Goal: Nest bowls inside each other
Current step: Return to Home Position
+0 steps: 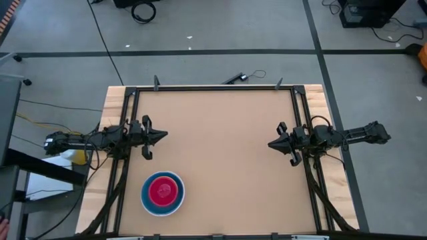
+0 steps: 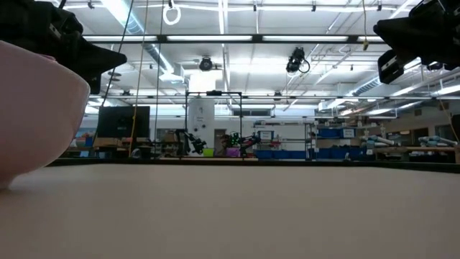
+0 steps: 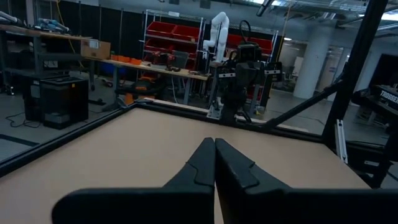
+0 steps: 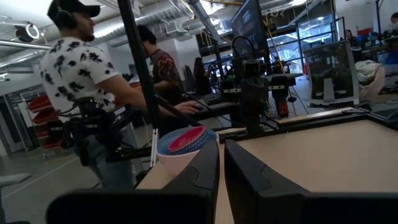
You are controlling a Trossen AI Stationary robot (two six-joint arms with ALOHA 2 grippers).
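The bowls stand as one nested stack (image 1: 162, 193) near the table's front left edge, resting on the base of the white outer bowl. Inside it show a light blue rim and a red-magenta bowl in the middle. The low view shows the white bowl's wall (image 2: 36, 115) close up, and the right wrist view shows the stack (image 4: 183, 144) far off. My left gripper (image 1: 165, 135) hovers shut at the table's left side, beyond the stack, its fingers (image 3: 214, 146) pointing level toward the middle. At the right side my right gripper (image 1: 269, 143) hovers shut and holds nothing (image 4: 221, 146).
A black rail frame (image 1: 213, 88) runs along the table's far edge and down both sides. The brown tabletop (image 1: 227, 153) lies bare between the two grippers. Beyond the table's left edge, people (image 4: 81, 81) stand at desks.
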